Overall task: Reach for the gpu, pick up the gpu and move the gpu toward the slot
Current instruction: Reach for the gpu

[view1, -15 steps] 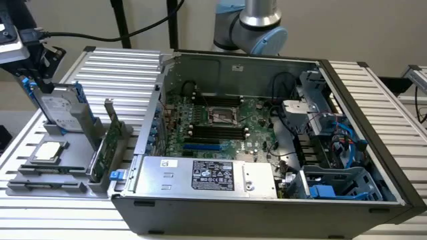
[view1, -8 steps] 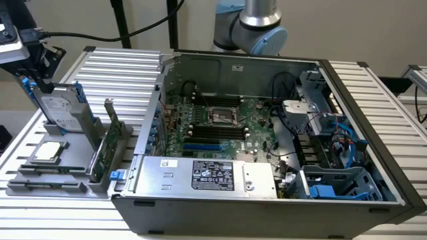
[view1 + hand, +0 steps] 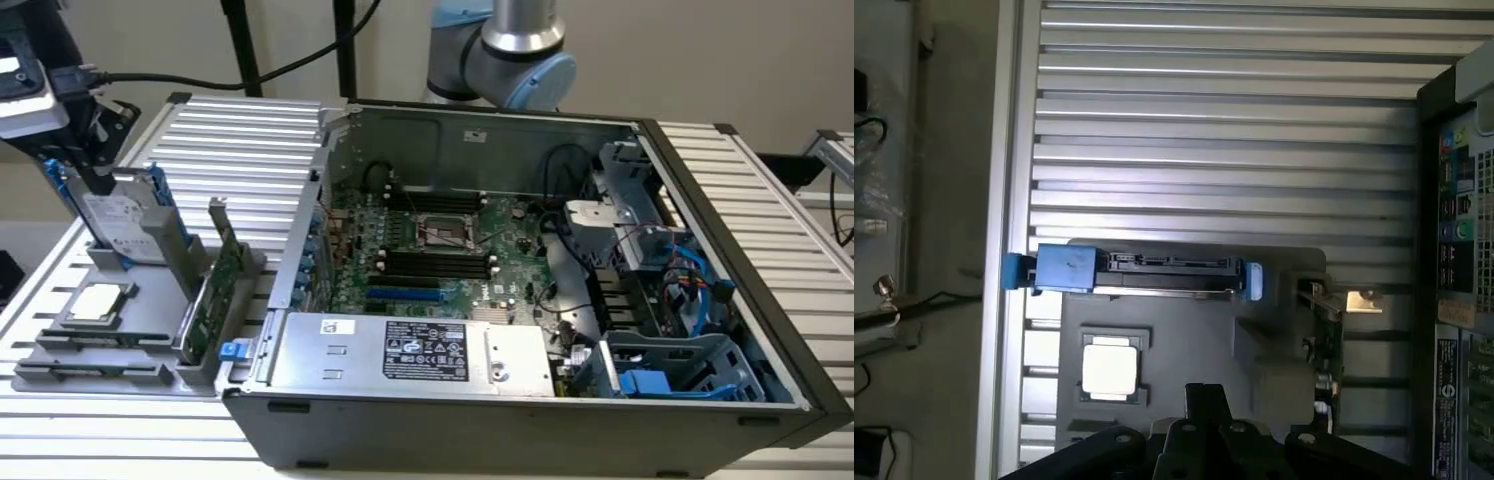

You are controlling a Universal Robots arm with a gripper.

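Hovering claw [image 3: 1204, 400] sits apart from upright gpu [image 3: 214, 295] — untouched.

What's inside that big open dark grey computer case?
A green motherboard with a square metal socket, a silver labelled power-supply box, a blue-grey plastic cage and black cables. Whatever lies beneath the box is covered.

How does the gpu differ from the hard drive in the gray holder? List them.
The gpu is a thin green board; the hard drive is a thicker silver block. The hard drive has blue rails; the gpu, a metal bracket. The gpu stands closer to the case than the hard drive. Both stand on edge in the gray holder.
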